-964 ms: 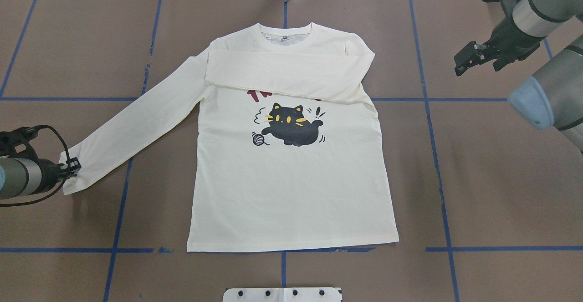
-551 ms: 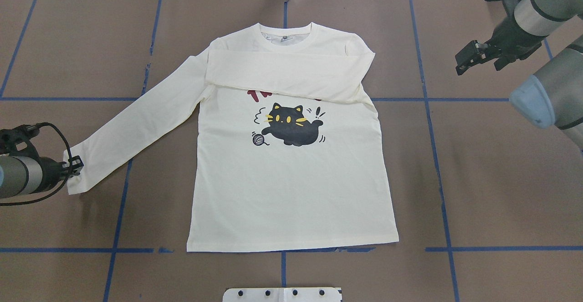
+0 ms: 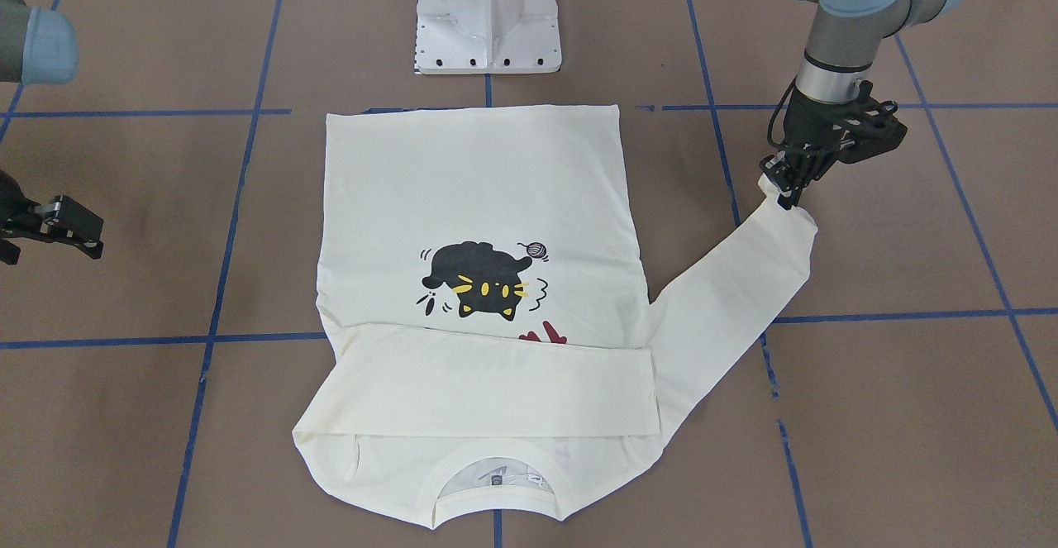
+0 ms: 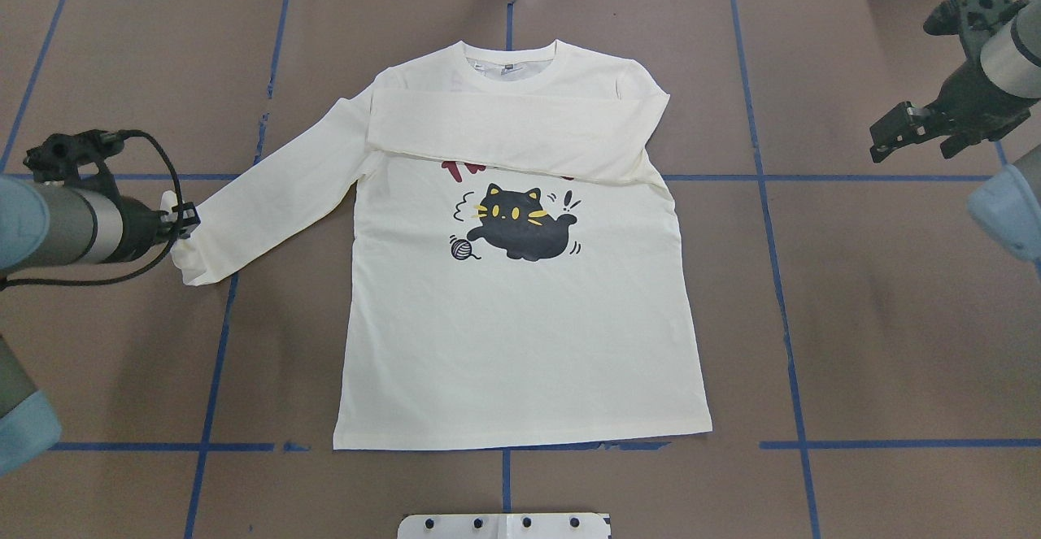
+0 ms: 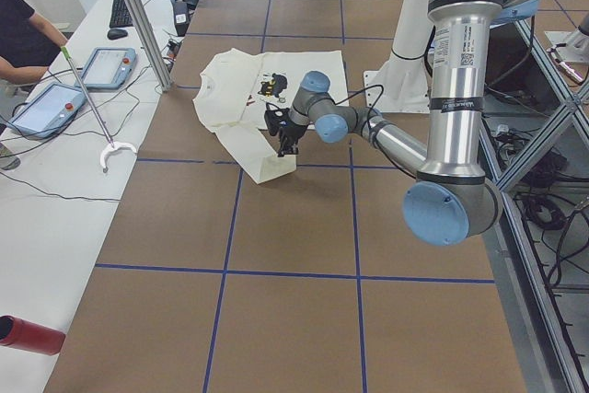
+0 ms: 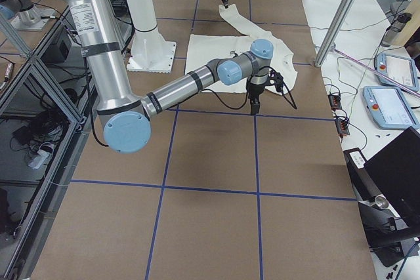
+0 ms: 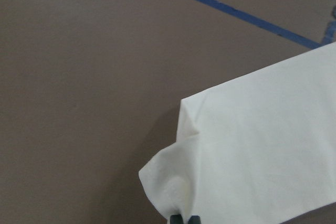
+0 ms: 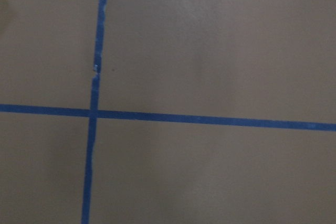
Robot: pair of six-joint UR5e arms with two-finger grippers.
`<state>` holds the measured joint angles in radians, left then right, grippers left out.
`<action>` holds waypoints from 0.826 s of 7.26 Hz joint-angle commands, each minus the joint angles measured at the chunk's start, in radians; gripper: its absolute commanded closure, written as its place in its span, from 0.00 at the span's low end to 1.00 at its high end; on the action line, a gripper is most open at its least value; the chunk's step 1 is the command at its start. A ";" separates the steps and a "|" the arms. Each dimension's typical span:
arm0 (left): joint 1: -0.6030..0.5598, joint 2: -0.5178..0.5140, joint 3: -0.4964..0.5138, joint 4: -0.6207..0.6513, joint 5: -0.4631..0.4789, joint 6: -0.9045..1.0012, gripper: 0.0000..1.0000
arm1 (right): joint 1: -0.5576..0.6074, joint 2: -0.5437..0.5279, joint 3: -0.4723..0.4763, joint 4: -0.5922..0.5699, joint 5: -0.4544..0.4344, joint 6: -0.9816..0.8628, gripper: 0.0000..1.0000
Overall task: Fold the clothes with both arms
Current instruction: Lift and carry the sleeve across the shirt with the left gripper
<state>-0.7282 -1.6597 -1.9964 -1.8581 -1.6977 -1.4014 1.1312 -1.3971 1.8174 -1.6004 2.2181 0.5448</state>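
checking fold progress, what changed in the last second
The left gripper, shut on the sleeve cuff, carried it away from the robot and inward toward the shirt body. The right gripper drew outward, away from the shirt. Shirt body and the folded sleeve stayed put.

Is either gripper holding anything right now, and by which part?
The left gripper is shut on the shirt, pinching the cuff end of its outstretched sleeve. The right gripper is open and holds nothing.
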 commanded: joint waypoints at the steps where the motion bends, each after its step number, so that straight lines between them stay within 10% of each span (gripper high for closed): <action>1: -0.152 -0.356 0.042 0.297 -0.127 0.100 1.00 | 0.018 -0.118 0.065 0.025 -0.005 -0.005 0.00; 3: -0.168 -0.583 0.118 0.316 -0.218 0.078 1.00 | 0.016 -0.163 0.060 0.100 -0.008 0.003 0.00; 6: -0.102 -0.953 0.512 0.184 -0.250 -0.059 1.00 | 0.016 -0.163 0.057 0.100 -0.006 0.006 0.00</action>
<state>-0.8717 -2.4805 -1.6376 -1.6039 -1.9428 -1.4199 1.1475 -1.5580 1.8760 -1.5019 2.2109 0.5497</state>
